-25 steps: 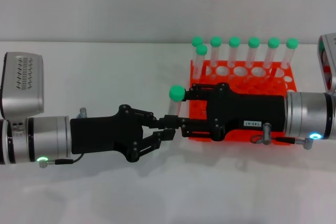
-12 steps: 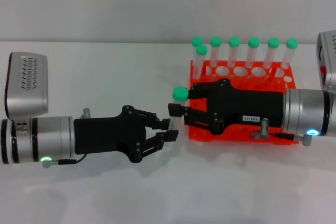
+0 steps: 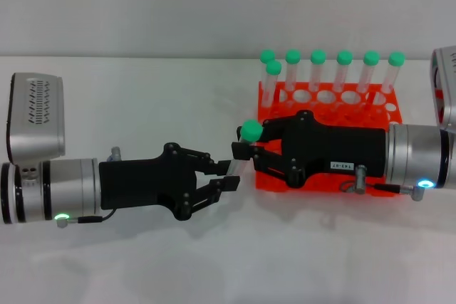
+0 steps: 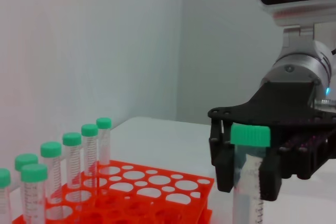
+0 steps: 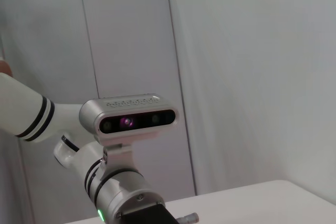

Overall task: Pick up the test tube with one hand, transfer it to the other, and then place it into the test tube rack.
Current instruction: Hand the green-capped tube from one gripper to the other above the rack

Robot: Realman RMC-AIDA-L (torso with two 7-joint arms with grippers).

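Note:
The test tube (image 3: 244, 149), clear with a green cap (image 3: 251, 131), stands nearly upright between the fingers of my right gripper (image 3: 246, 156), the labelled one with the blue light. It is held just left of the orange test tube rack (image 3: 388, 110). In the left wrist view the tube (image 4: 250, 182) sits between the right gripper's fingers (image 4: 223, 163); the rack (image 4: 157, 182) lies beside it. My left gripper (image 3: 229, 176), with the green light, is shut on the tube's lower end. The tube's tip is hidden.
Several green-capped tubes (image 3: 318, 69) stand in the rack's back row, also in the left wrist view (image 4: 72, 156). The rack rests on a white table (image 3: 142, 97) against a pale wall. The right wrist view shows the left arm with its camera, the table and the walls.
My left gripper has stayed shut on the tube. My right gripper, shut on the tube, has tipped its capped end a little to the right, toward the rack.

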